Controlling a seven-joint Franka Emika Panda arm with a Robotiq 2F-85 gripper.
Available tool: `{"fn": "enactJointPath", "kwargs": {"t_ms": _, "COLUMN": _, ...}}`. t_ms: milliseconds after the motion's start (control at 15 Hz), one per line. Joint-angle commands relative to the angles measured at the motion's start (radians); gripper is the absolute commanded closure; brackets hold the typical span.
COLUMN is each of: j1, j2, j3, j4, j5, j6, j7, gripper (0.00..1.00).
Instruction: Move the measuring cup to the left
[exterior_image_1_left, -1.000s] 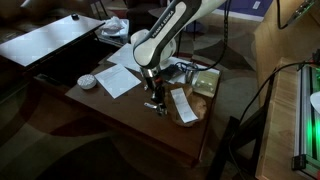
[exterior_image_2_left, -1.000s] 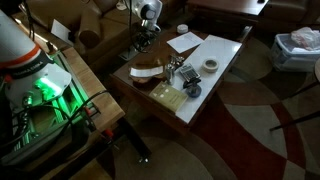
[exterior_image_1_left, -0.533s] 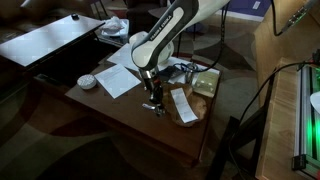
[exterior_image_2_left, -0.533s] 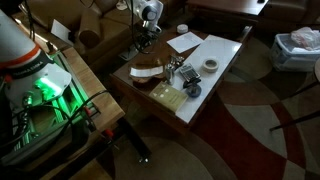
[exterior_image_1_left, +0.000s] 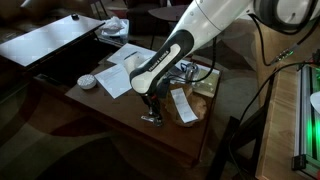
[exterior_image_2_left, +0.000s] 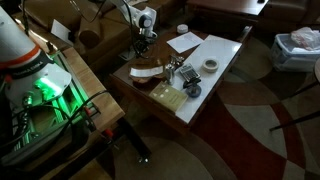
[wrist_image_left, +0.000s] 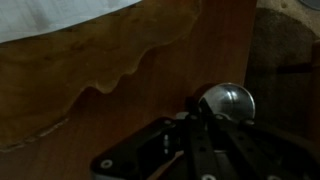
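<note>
The measuring cup (wrist_image_left: 228, 102) is a small shiny grey metal cup, seen in the wrist view right at my fingertips. My gripper (wrist_image_left: 203, 120) looks shut on its short handle, with the dark fingers meeting just below the bowl. In both exterior views the gripper (exterior_image_1_left: 151, 112) (exterior_image_2_left: 142, 47) is low over the wooden table (exterior_image_1_left: 115, 115), near one edge, between the white paper sheet (exterior_image_1_left: 120, 76) and a paper strip (exterior_image_1_left: 180, 104). The cup is too small to make out under the gripper there.
A white round dish (exterior_image_1_left: 88, 81) sits near a table corner. A pale tape roll (exterior_image_2_left: 210, 65) and a dark clutter of small things (exterior_image_2_left: 183, 75) lie mid-table. A yellowish pad (exterior_image_1_left: 205, 83) lies beyond the strip. A green-lit machine (exterior_image_2_left: 40, 85) stands beside the table.
The arm has swung into a lower, more stretched pose. The gripper has shifted a little toward the table's edge, still low over the wood.
</note>
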Motion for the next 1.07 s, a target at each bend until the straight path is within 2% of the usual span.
{"fn": "enactJointPath", "kwargs": {"t_ms": 0, "j1": 0.033, "j2": -0.002, "j3": -0.022, "j4": 0.010, "j5": -0.034, "j6": 0.017, "j7": 0.019, "gripper": 0.99}}
{"fn": "enactJointPath", "kwargs": {"t_ms": 67, "j1": 0.034, "j2": -0.005, "j3": -0.020, "j4": 0.010, "j5": -0.033, "j6": 0.013, "j7": 0.016, "gripper": 0.99}}
{"fn": "enactJointPath", "kwargs": {"t_ms": 133, "j1": 0.031, "j2": -0.009, "j3": -0.011, "j4": 0.009, "j5": -0.029, "j6": 0.009, "j7": 0.005, "gripper": 0.70}}
{"fn": "enactJointPath", "kwargs": {"t_ms": 200, "j1": 0.030, "j2": -0.012, "j3": -0.011, "j4": 0.007, "j5": -0.027, "j6": 0.008, "j7": 0.005, "gripper": 0.69}}
{"fn": "enactJointPath", "kwargs": {"t_ms": 533, "j1": 0.011, "j2": -0.021, "j3": -0.014, "j4": 0.008, "j5": -0.012, "j6": 0.059, "j7": 0.022, "gripper": 0.33}}
{"fn": "enactJointPath", "kwargs": {"t_ms": 600, "j1": 0.009, "j2": -0.022, "j3": -0.016, "j4": 0.014, "j5": -0.010, "j6": 0.113, "j7": 0.034, "gripper": 0.25}}
{"fn": "enactJointPath", "kwargs": {"t_ms": 800, "j1": -0.008, "j2": -0.161, "j3": -0.037, "j4": -0.203, "j5": 0.000, "j6": 0.396, "j7": 0.075, "gripper": 0.03}}
{"fn": "enactJointPath", "kwargs": {"t_ms": 867, "j1": -0.008, "j2": -0.183, "j3": -0.045, "j4": -0.239, "j5": 0.002, "j6": 0.479, "j7": 0.096, "gripper": 0.00}}
{"fn": "enactJointPath", "kwargs": {"t_ms": 933, "j1": -0.002, "j2": -0.090, "j3": -0.030, "j4": -0.089, "j5": -0.006, "j6": 0.366, "j7": 0.058, "gripper": 0.13}}
{"fn": "enactJointPath", "kwargs": {"t_ms": 1000, "j1": -0.006, "j2": -0.116, "j3": -0.035, "j4": -0.128, "j5": -0.006, "j6": 0.421, "j7": 0.070, "gripper": 0.06}}
